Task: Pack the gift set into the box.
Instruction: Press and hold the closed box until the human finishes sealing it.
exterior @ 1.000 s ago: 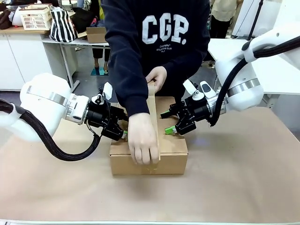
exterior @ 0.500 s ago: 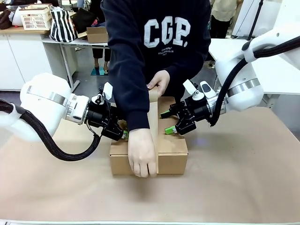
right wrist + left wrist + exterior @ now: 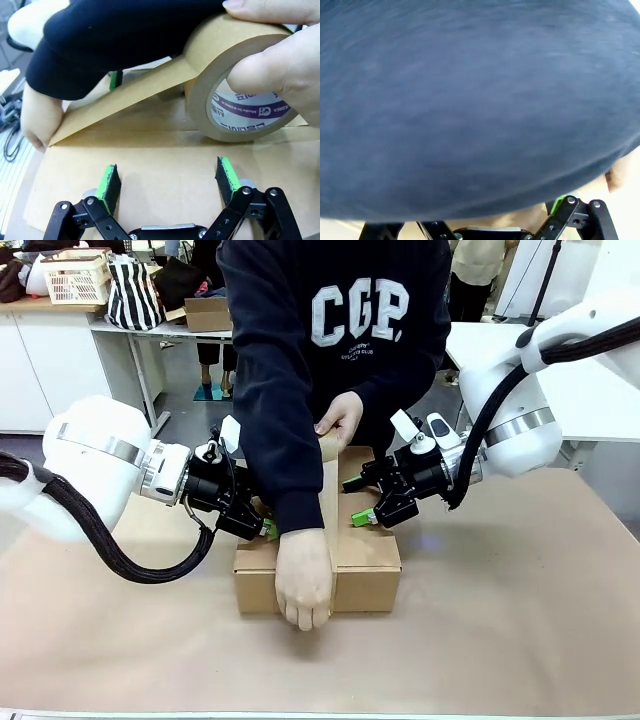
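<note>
Box [image 3: 365,565]: matt brown corrugated cardboard. Tape roll [image 3: 235,85]: smooth tan paper tape, glossy white printed core. Sleeve [image 3: 275,390]: soft navy knit cloth. Table cover [image 3: 520,620]: matt brown paper. Gripper pads [image 3: 109,182]: green, rubbery.

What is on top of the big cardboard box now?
A strip of brown tape runs along the closed box top, pulled from a tape roll by the person's hands. Both end effectors press the flaps. The box contents are covered.

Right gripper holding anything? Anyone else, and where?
The right gripper is open, pads resting on the box top, gripping nothing. The person's hand holds the tape roll, thumb through its core.
</note>
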Controlling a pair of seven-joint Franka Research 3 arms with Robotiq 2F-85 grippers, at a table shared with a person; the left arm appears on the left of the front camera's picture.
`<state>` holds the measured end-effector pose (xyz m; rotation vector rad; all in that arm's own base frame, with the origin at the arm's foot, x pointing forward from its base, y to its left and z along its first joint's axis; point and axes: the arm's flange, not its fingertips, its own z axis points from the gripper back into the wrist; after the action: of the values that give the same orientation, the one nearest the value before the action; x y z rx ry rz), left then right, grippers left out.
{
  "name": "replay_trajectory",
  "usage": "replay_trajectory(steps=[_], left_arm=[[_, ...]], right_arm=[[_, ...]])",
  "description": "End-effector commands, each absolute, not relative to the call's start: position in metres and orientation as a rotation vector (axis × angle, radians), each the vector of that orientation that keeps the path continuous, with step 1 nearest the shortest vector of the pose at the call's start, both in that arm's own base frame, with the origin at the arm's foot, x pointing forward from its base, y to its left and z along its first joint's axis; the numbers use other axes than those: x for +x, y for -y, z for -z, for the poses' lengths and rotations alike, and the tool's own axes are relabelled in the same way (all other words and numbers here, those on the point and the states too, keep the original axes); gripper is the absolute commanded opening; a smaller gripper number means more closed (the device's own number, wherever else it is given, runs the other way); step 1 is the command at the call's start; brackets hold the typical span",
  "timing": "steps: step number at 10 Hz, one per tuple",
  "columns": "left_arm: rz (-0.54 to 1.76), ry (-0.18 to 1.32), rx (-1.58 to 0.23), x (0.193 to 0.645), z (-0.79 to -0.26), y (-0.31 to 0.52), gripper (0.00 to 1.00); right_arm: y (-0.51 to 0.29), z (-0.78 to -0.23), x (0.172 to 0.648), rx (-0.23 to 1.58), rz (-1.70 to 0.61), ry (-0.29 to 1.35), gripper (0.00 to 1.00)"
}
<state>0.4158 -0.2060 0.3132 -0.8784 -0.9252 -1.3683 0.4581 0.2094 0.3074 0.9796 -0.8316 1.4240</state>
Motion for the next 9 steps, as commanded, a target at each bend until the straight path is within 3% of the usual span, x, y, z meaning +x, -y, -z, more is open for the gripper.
replay_trajectory(steps=[1, 9], left_arm=[[1.368, 0.92, -0.866, 0.4143, -0.3116, 0.2049, 1.0], [1.368, 0.92, -0.866, 0.4143, -0.3116, 0.2049, 1.0]], right_arm=[[-0.2093, -0.3063, 0.4576, 0.974, -1.423, 0.83, 1.0], [-0.2093, -0.3063, 0.4576, 0.974, -1.423, 0.83, 1.0]])
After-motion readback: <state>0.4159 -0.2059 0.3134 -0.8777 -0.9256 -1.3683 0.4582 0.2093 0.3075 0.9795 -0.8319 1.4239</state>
